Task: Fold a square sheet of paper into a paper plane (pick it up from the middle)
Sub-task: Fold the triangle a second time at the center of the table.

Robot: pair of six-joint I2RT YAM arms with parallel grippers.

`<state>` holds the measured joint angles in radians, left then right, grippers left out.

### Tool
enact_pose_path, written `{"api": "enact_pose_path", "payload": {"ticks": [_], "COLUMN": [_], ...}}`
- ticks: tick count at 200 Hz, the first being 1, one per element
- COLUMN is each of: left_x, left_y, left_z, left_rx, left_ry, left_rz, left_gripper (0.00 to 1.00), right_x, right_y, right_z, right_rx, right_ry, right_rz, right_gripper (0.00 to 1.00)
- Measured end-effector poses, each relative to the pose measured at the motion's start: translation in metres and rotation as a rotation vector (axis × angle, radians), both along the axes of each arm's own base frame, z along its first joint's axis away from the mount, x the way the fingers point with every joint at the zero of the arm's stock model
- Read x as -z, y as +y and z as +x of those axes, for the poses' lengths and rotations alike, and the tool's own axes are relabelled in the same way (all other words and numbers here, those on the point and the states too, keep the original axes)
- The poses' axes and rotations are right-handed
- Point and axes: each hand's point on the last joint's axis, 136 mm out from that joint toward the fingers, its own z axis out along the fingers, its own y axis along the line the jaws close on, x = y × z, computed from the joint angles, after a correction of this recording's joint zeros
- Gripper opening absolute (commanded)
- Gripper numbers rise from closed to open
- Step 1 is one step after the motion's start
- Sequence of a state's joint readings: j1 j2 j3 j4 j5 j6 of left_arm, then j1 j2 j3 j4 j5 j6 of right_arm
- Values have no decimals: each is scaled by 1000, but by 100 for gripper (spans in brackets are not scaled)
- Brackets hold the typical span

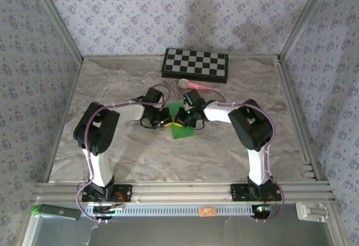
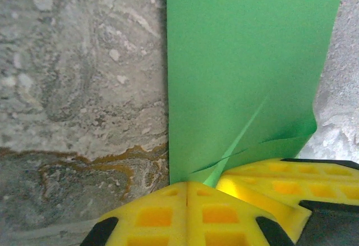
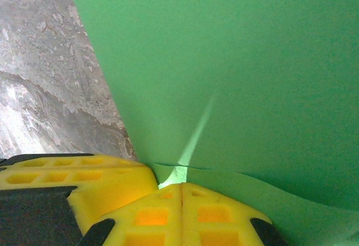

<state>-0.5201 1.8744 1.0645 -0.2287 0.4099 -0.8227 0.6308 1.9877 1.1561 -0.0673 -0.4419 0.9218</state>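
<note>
Where they meet, left pincer [image 2: 187, 184] and right pincer [image 3: 181, 186] — both clenched — grip square sheet of paper [image 2: 247, 60].

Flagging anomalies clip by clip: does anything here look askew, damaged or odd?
Nothing is damaged or spilled. The green sheet has a loose flap curling up beside the shut left tool and right tool, consistent with folding.

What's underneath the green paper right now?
Marble tabletop shows beside the green paper and seems to carry on beneath it. The sheet is opaque, so anything under it is hidden; the shut left gripper and right gripper cover part of its edge.
</note>
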Motion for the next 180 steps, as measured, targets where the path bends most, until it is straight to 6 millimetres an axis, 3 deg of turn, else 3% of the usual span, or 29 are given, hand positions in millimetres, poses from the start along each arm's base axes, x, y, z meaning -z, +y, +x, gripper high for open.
{"api": "enact_pose_path", "payload": {"ticks": [164, 180], "left_x": [-1, -4], "left_y": [-1, -1], "left_z": [0, 2], "left_rx": [80, 90], "left_ry": [-7, -14], "left_rz": [33, 39], "left_gripper": [0, 5], "right_x": [2, 3], "right_y": [-14, -14], "right_z": [-11, -12], "right_rx": [-70, -68], "right_ry": [-96, -96], "right_rz": [23, 27], "right_gripper": [0, 0]}}
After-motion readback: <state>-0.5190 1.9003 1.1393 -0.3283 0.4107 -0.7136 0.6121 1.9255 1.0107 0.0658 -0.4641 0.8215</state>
